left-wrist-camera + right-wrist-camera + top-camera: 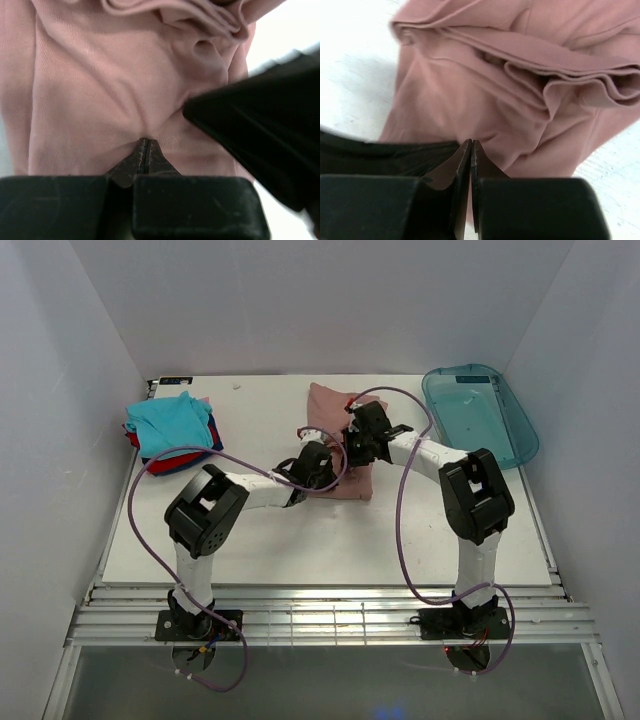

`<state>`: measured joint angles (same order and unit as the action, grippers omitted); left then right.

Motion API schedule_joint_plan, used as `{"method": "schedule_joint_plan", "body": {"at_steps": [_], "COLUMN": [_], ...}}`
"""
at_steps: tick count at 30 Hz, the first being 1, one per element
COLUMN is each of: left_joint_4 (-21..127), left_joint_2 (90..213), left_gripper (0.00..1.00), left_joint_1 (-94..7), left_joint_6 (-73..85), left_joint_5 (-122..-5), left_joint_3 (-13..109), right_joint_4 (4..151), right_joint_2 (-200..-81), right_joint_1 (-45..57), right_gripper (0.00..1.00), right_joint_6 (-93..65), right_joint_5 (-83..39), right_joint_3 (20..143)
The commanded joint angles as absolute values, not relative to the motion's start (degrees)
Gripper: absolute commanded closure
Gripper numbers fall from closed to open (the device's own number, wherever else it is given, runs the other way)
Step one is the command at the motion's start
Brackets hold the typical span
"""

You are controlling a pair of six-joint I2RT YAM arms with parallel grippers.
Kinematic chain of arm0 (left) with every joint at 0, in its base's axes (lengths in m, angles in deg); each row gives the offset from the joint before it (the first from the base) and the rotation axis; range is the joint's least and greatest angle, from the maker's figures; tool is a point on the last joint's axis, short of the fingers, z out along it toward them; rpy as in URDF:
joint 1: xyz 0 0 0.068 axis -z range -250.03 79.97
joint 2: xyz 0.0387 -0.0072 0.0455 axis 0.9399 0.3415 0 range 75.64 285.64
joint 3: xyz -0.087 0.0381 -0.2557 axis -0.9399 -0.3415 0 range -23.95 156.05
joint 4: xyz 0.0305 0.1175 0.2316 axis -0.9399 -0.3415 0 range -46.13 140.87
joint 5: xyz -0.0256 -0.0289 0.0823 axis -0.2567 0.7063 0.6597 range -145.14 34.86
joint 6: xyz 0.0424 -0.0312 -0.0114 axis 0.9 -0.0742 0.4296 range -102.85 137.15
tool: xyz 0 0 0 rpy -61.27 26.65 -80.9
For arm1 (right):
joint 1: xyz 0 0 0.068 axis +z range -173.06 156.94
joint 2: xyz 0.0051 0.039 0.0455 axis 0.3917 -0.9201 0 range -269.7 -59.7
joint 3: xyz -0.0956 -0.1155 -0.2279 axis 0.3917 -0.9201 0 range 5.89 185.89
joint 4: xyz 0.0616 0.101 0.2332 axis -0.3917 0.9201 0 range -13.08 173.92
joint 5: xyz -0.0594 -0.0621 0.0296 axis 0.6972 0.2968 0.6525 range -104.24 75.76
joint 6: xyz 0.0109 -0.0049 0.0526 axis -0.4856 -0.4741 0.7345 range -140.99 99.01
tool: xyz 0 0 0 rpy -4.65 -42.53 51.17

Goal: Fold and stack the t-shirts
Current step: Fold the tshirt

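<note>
A: What is the left end effector (145, 150) doing?

B: Its two fingers are pressed flat together, and a pinch of the pink t-shirt (100, 90) is caught at their tips. Creases in the cloth run in toward that pinch.

A: And the right end effector (471, 150)?

B: Much the same. Only a hairline slit shows between its fingers, and they nip the same pink cloth at a near edge, below a bundle of stacked folds.

A: How close are the two to each other?

B: Very close. In the left wrist view a dark blurred bulk fills the right side, and in the right wrist view a dark shape lies low on the left. From above, the left end effector (318, 462) and the right end effector (362, 435) sit just beside each other over the garment.

A: Where does the garment lie?

B: The pink t-shirt (335, 405) is on the white tabletop (330, 530), in the middle toward the far side, bunched and partly folded under both arms.

A: Anything else around it?

B: At the far left there is a pile with a teal t-shirt (172, 420) on top, a red t-shirt (135, 440) showing at its left edge and a dark-blue t-shirt (175, 453) at the near edge. At the far right is a translucent blue-green tray (480, 415), well apart from the pink cloth.
</note>
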<state>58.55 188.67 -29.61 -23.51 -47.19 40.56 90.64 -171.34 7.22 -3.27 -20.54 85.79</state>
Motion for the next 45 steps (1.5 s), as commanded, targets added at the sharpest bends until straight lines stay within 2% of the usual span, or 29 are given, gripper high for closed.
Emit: {"method": "schedule_joint_plan", "body": {"at_steps": [1, 18, 24, 29, 31, 34, 35, 36, 38, 39, 41, 45], "left_joint_4": [57.28, 55.88, 54.48, 48.6, 44.83, 41.31, 40.77, 40.33, 37.7, 36.73, 34.44, 30.49], "left_joint_2": [184.98, 176.8, 174.61, 169.52, 167.93, 163.89, 162.84, 160.82, 159.14, 158.09, 157.38, 159.48], "left_gripper": [1.0, 1.0, 1.0, 1.0, 1.0, 1.0, 0.96, 0.8, 0.53, 0.32, 0.22, 0.17], "left_joint_1": [-28.02, -19.67, -17.74, -17.47, -17.38, -16.95, -16.94, -16.86, -16.86, -16.86, -16.94, -18.0], "left_joint_6": [-24.77, -28.19, -28.38, -24.43, -22.41, -21.17, -20.9, -20.73, -22.03, -22.74, -24.76, -29.06], "left_joint_5": [-47.31, -45.03, -43.19, -36.69, -34.49, -29.92, -28.87, -28.42, -27.8, -27.45, -27.71, -31.22], "left_joint_3": [35.13, 21.06, 19.73, 27.1, 30.52, 35.28, 35.9, 35.81, 35.03, 33.89, 31.96, 27.04], "right_joint_4": [89.05, 89.75, 90.89, 90.2, 90.02, 89.67, 89.67, 89.49, 91.84, 93.17, 94.76, 91.96], "right_joint_2": [-174.65, -183.18, -185.65, -175.3, -167.22, -155.27, -152.54, -150.17, -145.15, -143.57, -142.41, -140.22], "right_joint_1": [7.26, 5.6, 5.06, 5.24, 5.68, 6.91, 7.69, 8.14, 9.02, 9.72, 10.51, 12.71], "right_gripper": [0.92, 0.92, 0.92, 0.92, 0.92, 0.77, 0.57, 0.47, 0.33, 0.31, 0.3, 0.29], "right_joint_6": [-2.62, -3.58, -4.72, -6.74, -7.36, -6.67, -6.23, -5.87, -4.21, -3.5, -1.14, 2.21], "right_joint_5": [-21.01, -18.28, -17.85, -11.81, -8.98, -5.19, -5.36, -5.71, -6.59, -6.77, -7.29, -10.28], "right_joint_3": [87.89, 100.19, 102.83, 98.63, 95.3, 85.72, 80.39, 77.73, 73.5, 70.26, 66.56, 55.84]}}
